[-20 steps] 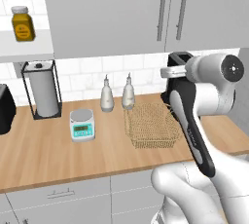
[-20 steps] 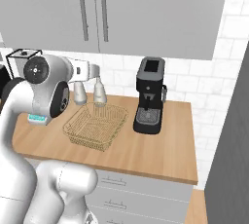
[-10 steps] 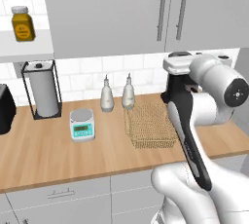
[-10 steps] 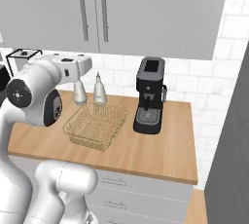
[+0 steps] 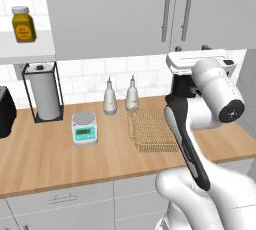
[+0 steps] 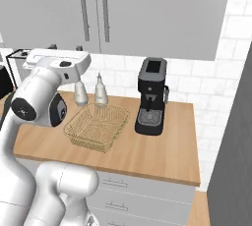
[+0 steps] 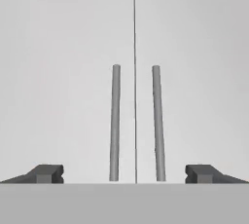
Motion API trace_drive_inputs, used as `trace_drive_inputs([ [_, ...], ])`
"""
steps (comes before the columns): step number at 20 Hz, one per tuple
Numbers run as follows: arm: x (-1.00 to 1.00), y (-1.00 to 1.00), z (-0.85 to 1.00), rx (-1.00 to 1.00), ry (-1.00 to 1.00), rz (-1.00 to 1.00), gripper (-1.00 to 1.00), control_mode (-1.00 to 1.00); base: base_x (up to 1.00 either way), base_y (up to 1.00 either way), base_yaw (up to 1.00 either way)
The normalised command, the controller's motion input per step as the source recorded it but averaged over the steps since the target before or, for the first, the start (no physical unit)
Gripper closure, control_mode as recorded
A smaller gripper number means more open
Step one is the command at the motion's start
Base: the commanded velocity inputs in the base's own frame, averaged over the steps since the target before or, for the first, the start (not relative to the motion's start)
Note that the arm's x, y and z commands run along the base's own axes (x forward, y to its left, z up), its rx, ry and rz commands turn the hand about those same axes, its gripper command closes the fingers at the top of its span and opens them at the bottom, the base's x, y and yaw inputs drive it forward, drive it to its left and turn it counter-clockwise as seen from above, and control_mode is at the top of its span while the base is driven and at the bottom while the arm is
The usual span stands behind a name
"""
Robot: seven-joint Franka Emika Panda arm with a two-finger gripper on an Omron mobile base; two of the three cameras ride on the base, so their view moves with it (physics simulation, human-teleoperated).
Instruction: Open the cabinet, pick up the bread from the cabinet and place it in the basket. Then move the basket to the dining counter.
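Your cabinet [image 5: 150, 14] was shut, both flat grey doors closed, the two vertical bar handles [image 7: 115, 121] sitting side by side either side of the door seam. In the hand view the doors faced you square on, seam running straight up the middle, one handle on each side of it. Your pincer [image 7: 124, 173] was released, jaws spread wide, fingertips [image 7: 46, 173] low at the two bottom corners with both handles between them in the picture, touching neither. No bread could be seen with the doors closed. Your basket [image 6: 96, 127] sat on the wooden bench [image 6: 162, 151] below the cabinet, tan mesh, nothing inside it, just in front of two small pale bottles [image 6: 101, 92] by the tiled wall. In the left base view the basket [image 5: 150, 129] was partly hidden behind your arm. Left of it was a small white scale [image 5: 85, 128] with a teal panel, then a paper towel roll [image 5: 45, 96] in a black frame. A yellow jar [image 5: 23, 25] with a white lid stood on an open shelf to the left of the cabinet. Right of the basket, a black coffee machine [image 6: 151, 103] stood on the bench, apart from it.
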Motion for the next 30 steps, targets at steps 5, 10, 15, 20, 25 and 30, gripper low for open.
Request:
trace_drive_inputs([
  [5,0.36,0.1,0.25,0.0,0.0,0.01,-1.0,-1.0,0.0,0.0,0.0],
  [10,0.49,0.36,0.04,0.0,0.0,0.0,-1.0,-1.0,0.0,0.0,0.0],
  [15,0.39,0.13,0.02,0.0,0.0,0.0,-1.0,-1.0,0.0,0.0,0.0],
  [20,0.26,0.0,0.01,0.0,0.0,0.0,-1.0,-1.0,0.0,0.0,0.0],
  [25,0.16,-0.07,0.0,0.0,0.0,0.0,-1.0,-1.0,0.0,0.0,0.0],
  [30,0.22,-0.21,0.0,0.01,0.0,0.01,-1.0,-1.0,0.0,0.0,0.0],
])
